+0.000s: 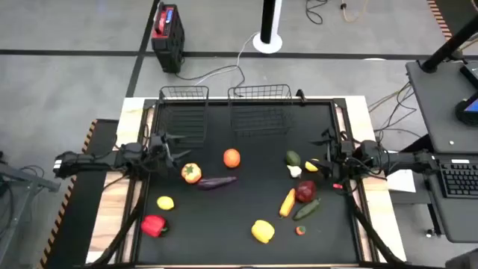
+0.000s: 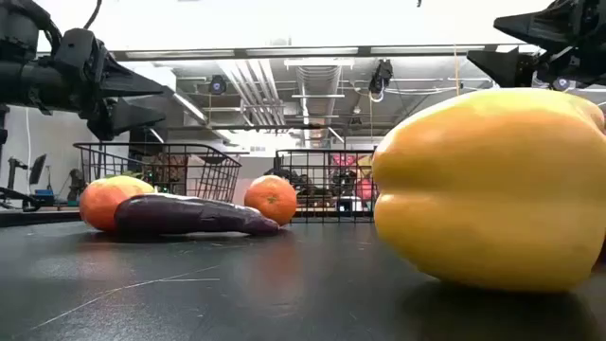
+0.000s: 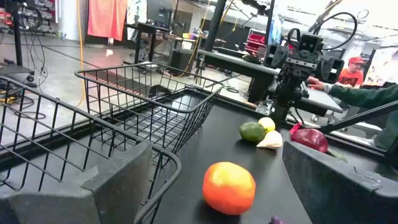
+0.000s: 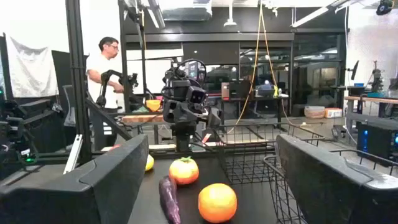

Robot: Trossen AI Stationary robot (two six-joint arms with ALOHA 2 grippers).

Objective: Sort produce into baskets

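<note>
Two black wire baskets stand at the table's far edge, the narrower one (image 1: 183, 112) left of the wider one (image 1: 260, 110). Produce lies loose on the black table: an orange (image 1: 231, 158), an orange-red tomato (image 1: 191, 173), an eggplant (image 1: 216, 181), a lemon (image 1: 165, 202), a red pepper (image 1: 153, 225), a yellow pepper (image 1: 262, 231), a carrot (image 1: 287, 202), a cucumber (image 1: 307, 209), an avocado (image 1: 293, 158) and garlic (image 1: 296, 171). My left gripper (image 1: 178, 154) hovers open at the left, above table height, pointing toward the orange (image 3: 229, 186). My right gripper (image 1: 315, 162) hovers open at the right, beside the garlic.
A dark red vegetable (image 1: 305, 192) lies between the carrot and the garlic, and a small yellow piece (image 1: 311, 166) lies under my right gripper. A person (image 4: 102, 68) stands in the room beyond the table. A desk with a keyboard (image 1: 455, 179) sits off the right edge.
</note>
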